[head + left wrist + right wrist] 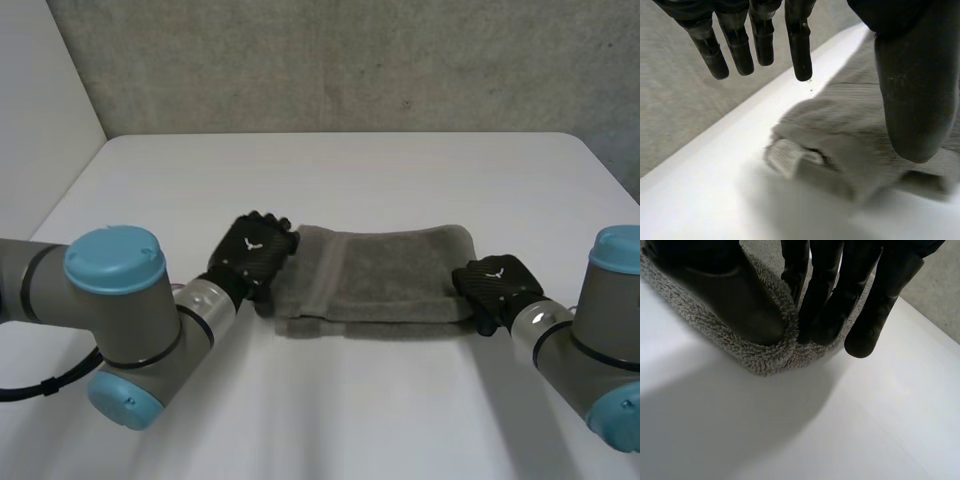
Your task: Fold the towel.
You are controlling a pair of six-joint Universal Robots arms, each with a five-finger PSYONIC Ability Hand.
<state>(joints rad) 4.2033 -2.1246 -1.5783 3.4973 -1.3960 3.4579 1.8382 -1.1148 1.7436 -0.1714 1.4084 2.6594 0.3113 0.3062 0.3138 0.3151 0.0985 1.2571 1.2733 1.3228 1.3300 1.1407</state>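
A grey towel (380, 270) lies folded into a long band across the middle of the white table (350, 170). My left hand (255, 250) is at the towel's left end. In the left wrist view its fingers (740, 45) hang straight and spread above the table, and its thumb (912, 90) hovers over the bunched towel end (840, 155), so the hand is open. My right hand (495, 285) is at the towel's right end. In the right wrist view its thumb (735, 295) and fingers (830, 305) pinch the fluffy folded edge (755, 357) between them.
Bare white tabletop surrounds the towel on every side. A grey concrete wall (350, 60) rises behind the table's far edge. Both forearms reach in from the near corners.
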